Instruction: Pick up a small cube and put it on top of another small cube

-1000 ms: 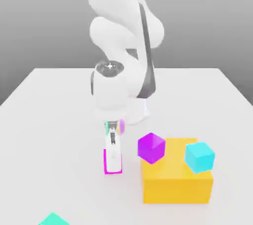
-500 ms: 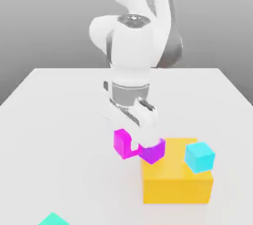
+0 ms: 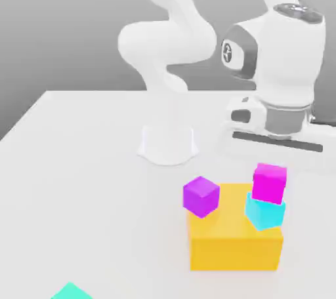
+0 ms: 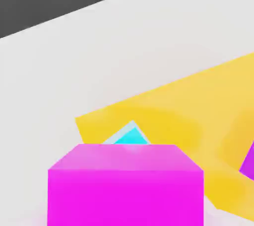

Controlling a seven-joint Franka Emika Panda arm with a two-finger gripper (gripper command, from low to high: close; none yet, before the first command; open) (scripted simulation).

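The small magenta-pink cube (image 3: 270, 183) rests on top of the cyan cube (image 3: 265, 214), slightly askew. Both sit on the large yellow-orange block (image 3: 236, 242) at its corner toward the exterior view's right. My gripper (image 3: 277, 141) hangs directly above the stack, with a small gap between the hand and the magenta cube's top. In the hand view the magenta cube (image 4: 126, 185) is close below the camera, a sliver of the cyan cube (image 4: 130, 136) peeks out behind it, and the yellow block (image 4: 163, 113) spreads beneath.
A darker purple cube (image 3: 201, 195) perches on the yellow block's other corner, toward the exterior view's left; the hand view catches its edge (image 4: 248, 163). A teal block (image 3: 71, 291) lies at the front edge. The arm's white base (image 3: 168, 143) stands behind.
The arm lifted the magenta cube off the table and swung toward the exterior view's right. The cube now sits on the cyan cube, with the hand above it.
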